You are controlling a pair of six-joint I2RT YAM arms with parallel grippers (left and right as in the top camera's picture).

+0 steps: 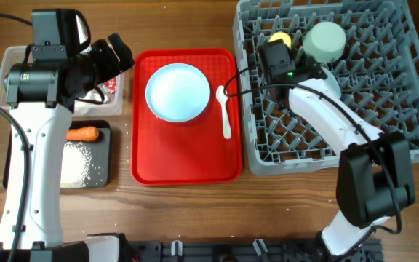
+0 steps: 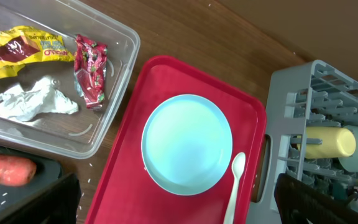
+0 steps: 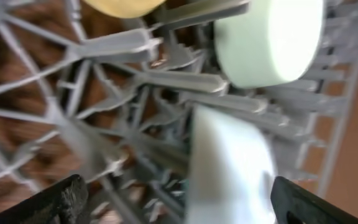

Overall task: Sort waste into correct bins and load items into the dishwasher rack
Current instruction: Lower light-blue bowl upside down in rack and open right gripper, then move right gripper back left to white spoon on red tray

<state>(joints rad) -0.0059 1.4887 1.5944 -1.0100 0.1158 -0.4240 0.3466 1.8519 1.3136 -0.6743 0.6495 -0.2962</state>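
Both tools are spread. The white spoon (image 1: 225,113), lengthwise front-to-back on the red tray (image 1: 188,164), lies left of the right tool (image 1: 276,57), farther from the left tool (image 1: 118,52).

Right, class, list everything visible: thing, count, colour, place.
clear tub: 1, clear, far left
wrappers: 2, yellow and red, clear tub
tissue: 1 wad, white, clear tub
black tray: 1, black, near left
carrot: 1, orange, black tray
rice: scattered grains, white, black tray
red tray: 1, red, centre
plate: 1, pale blue, red tray
spoon: 1, white, red tray
rack: 1, grey, right
cup: 1, yellow, rack
bowls: 2, pale green, rack
table: 1, wooden
left gripper: black, open, over tub's edge
right gripper: black, open, over rack
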